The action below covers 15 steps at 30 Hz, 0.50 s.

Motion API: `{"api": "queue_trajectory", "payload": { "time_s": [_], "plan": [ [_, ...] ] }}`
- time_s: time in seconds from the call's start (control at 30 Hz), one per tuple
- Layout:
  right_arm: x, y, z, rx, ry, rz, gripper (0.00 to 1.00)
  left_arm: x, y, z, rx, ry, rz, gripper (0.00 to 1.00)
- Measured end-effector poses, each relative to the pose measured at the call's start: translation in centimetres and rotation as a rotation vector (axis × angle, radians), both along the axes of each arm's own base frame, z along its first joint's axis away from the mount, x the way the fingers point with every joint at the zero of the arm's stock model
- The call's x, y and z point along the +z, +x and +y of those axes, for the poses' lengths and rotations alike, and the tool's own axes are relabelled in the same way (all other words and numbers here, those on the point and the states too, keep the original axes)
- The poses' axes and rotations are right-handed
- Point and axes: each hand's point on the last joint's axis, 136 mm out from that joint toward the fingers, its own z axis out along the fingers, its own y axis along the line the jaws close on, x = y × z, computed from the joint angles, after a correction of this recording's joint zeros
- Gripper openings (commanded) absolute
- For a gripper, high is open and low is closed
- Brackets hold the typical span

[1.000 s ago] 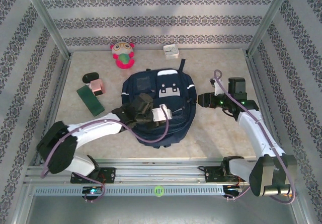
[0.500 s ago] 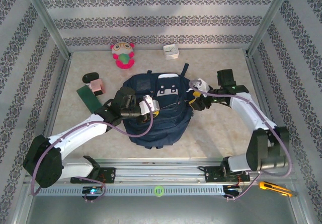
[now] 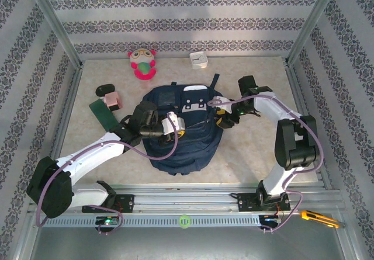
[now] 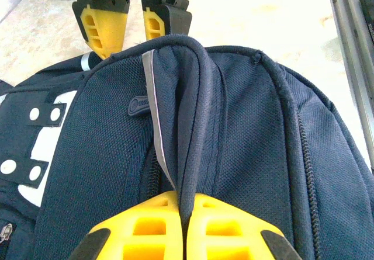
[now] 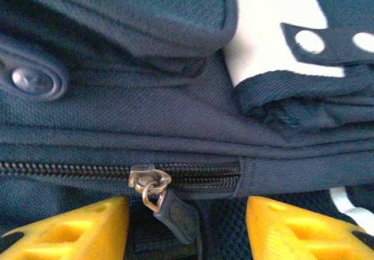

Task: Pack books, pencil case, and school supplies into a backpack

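left gripper (image 4: 186, 206) pinches backpack (image 4: 251, 131) fold; its logo patch (image 4: 139, 104) unreadable.

The backpack (image 4: 245, 131) is matt navy cloth with a coarse, grainy weave. The fold pinched in the left tool (image 4: 186, 213) carries a smooth grey tape edging (image 4: 153, 108). Both tools' fingers (image 4: 102, 29) are matt yellow plastic, moulded with hollow ribbed pockets. Just ahead of the right tool (image 5: 187, 222), the zip slider (image 5: 146, 178) is dull metal on fine dark teeth, and its pull tab (image 5: 178, 213) looks rubbery. A round stud (image 5: 32, 80) to that tool's left shines faintly. The tabletop (image 3: 251, 149) looks smooth, pale and stone-patterned.
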Motion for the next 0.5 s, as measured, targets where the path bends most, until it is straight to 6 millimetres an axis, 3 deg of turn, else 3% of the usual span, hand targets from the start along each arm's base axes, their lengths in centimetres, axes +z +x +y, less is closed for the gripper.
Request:
{"api": "queue_trajectory", "payload": {
  "time_s": [0.2, 0.5],
  "plan": [
    [-0.1, -0.4, 0.2, 0.073, -0.020, 0.043, 0.42, -0.3, 0.0, -0.1, -0.006, 0.006, 0.004, 0.00],
    [0.4, -3.2, 0.1, 0.105, -0.014, 0.164, 0.31, -0.2, 0.3, 0.0, -0.003, 0.004, 0.004, 0.00]
  ]
}}
